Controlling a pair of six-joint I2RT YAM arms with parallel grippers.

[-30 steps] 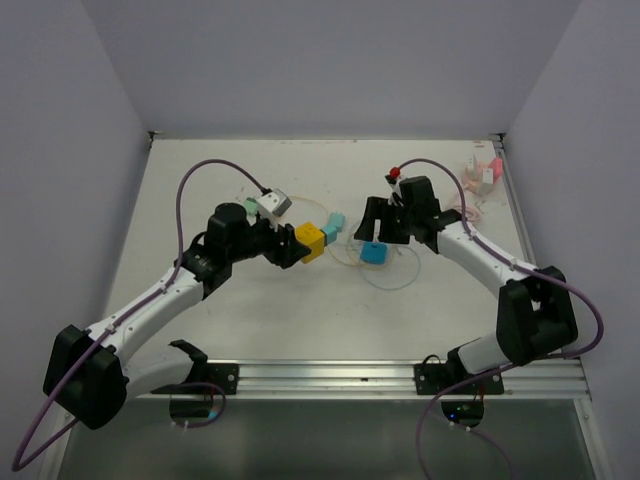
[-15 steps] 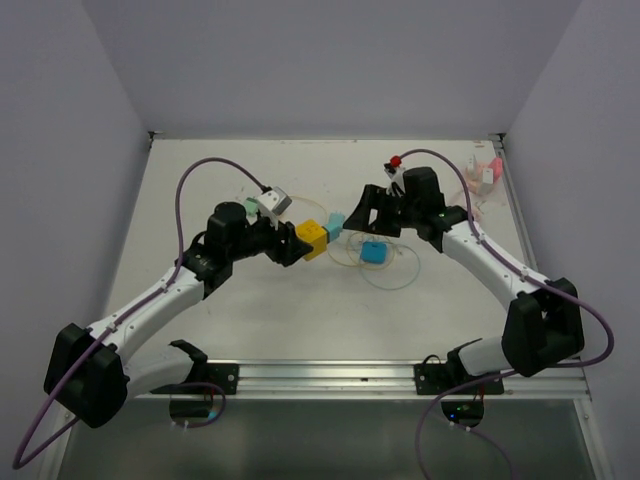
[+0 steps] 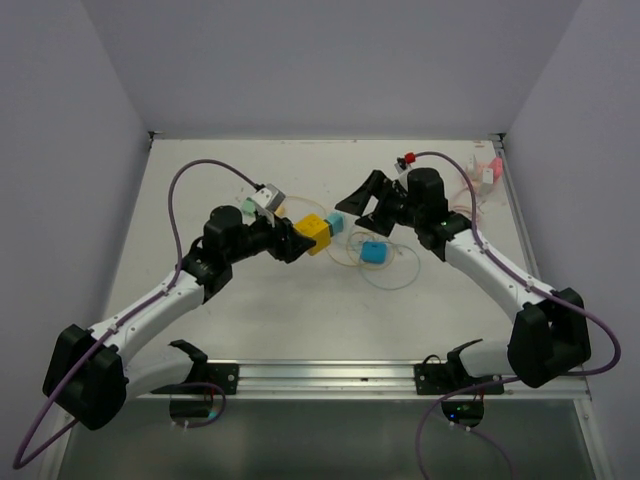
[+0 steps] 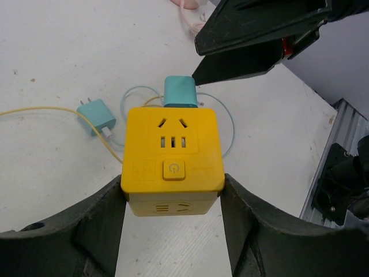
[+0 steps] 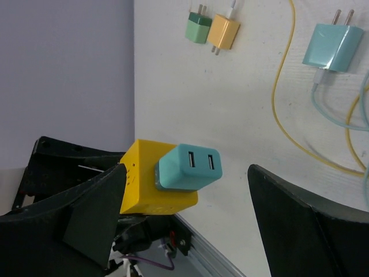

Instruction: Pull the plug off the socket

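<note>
The white tabletop [image 3: 250,320] carries a teal charger [image 3: 375,252] trailing a yellow cable [image 4: 34,109]. A green adapter [image 5: 198,27] lies just beside an orange one [image 5: 223,32]. Pink adapters [image 3: 483,170] sit in the far right corner.

Left arm: stretched from near edge toward worktop centre.
Left gripper [image 4: 173,190]: fingers clamped on two sides of socket [image 4: 172,147].
Right arm: stretched from near edge toward centre, wrist raised.
Right gripper [image 5: 187,168]: fingers spread wide, gripping nothing.

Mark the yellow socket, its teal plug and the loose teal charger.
yellow socket [image 4: 172,154]: left wrist view, outlet face.
teal plug [image 5: 194,166]: right wrist view, USB face.
loose teal charger [image 5: 335,49]: right wrist view, body.
</note>
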